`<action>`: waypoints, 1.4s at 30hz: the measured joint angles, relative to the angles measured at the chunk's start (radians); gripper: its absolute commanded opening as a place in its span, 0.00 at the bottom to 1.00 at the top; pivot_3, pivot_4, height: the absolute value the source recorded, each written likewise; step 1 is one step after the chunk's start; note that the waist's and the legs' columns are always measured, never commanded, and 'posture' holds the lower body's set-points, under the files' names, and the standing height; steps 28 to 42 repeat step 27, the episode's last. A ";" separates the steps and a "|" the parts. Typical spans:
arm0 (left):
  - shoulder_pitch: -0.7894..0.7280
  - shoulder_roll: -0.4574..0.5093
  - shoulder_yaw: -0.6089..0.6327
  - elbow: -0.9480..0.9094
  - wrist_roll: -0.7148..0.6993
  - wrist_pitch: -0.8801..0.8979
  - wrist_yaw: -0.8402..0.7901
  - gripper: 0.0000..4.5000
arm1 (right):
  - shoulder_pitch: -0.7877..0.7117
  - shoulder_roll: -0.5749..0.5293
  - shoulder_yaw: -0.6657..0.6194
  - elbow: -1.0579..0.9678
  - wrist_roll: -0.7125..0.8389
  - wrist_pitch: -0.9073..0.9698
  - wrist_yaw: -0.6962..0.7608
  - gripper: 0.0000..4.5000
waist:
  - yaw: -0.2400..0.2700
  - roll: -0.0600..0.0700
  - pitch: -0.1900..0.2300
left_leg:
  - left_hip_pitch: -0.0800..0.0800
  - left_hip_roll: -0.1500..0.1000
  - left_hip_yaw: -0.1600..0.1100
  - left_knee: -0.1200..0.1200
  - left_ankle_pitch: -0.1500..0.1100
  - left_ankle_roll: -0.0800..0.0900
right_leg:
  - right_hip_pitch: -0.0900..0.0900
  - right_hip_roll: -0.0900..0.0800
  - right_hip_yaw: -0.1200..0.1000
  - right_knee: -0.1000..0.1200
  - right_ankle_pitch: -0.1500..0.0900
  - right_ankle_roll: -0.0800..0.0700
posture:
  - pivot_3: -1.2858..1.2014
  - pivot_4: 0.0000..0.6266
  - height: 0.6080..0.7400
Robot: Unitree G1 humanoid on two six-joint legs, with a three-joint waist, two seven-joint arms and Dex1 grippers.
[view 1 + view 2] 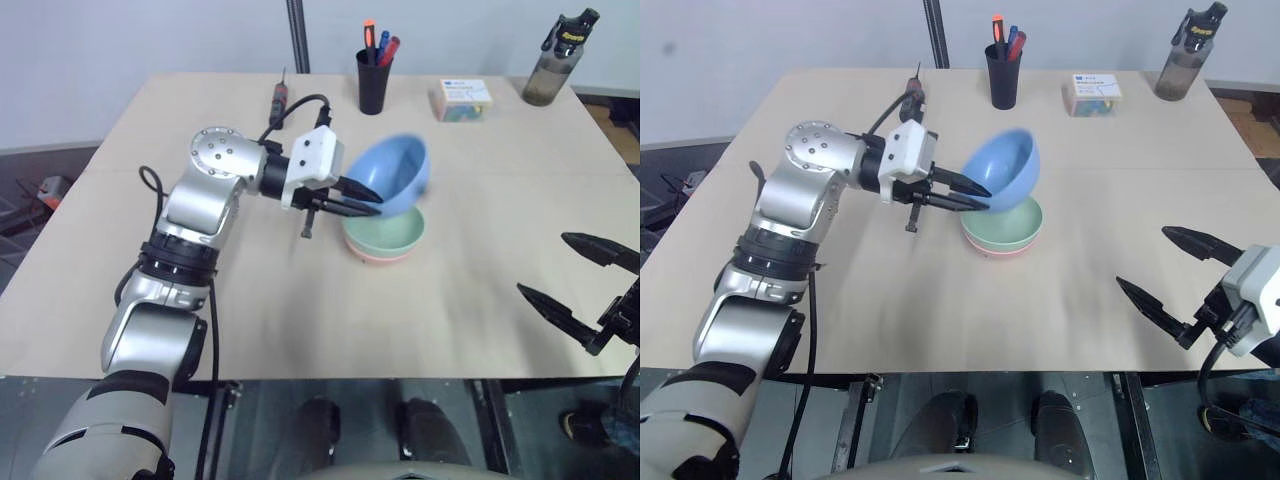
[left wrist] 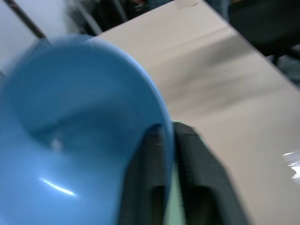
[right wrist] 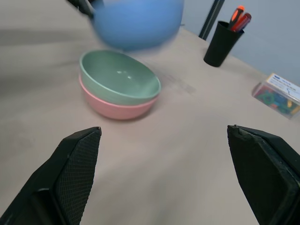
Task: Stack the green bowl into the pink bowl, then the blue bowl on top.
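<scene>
Right gripper (image 1: 580, 285) was seen spread wide, empty, at 4 o'clock. Left gripper (image 1: 352, 198) was clamped on the blue bowl (image 1: 395, 173) rim, tilted over the green bowl (image 1: 385, 232) nested in the pink bowl (image 3: 117, 108). Thin rim pinch: bowl could slip, land crooked.

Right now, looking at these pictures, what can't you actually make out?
- The small sky-blue plastic bowl: motion-blurred in every view, so its exact tilt above the stack is unclear.
- The salmon-pink plastic bowl: its inside is hidden by the mint-green plastic bowl nested in it.
- The small box at the table's far side: its label is too small to read in the head views.
- The right tool: its wrist is cut off by the picture edge.
</scene>
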 measured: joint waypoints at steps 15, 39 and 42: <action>0.373 0.062 0.293 -0.263 -0.186 0.306 0.288 0.76 | -0.118 -0.078 0.139 0.101 -0.025 0.004 0.006 1.00 | 0.003 0.000 0.000 | 0.000 0.002 -0.001 0.000 0.002 -0.004 | 0.000 -0.001 0.000 -0.001 0.000 0.000 | 0.52 0.24 1.00; 0.771 0.242 0.508 -0.456 -0.266 0.387 0.351 0.76 | -0.096 -0.158 0.104 0.211 -0.025 0.004 0.136 1.00 | 0.010 0.000 0.000 | 0.001 0.002 -0.001 -0.002 0.001 -0.003 | 0.001 -0.002 0.000 -0.002 0.000 0.000 | 0.52 0.24 1.00; 0.771 0.242 0.508 -0.456 -0.266 0.387 0.351 0.76 | -0.096 -0.158 0.104 0.211 -0.025 0.004 0.136 1.00 | 0.010 0.000 0.000 | 0.001 0.002 -0.001 -0.002 0.001 -0.003 | 0.001 -0.002 0.000 -0.002 0.000 0.000 | 0.52 0.24 1.00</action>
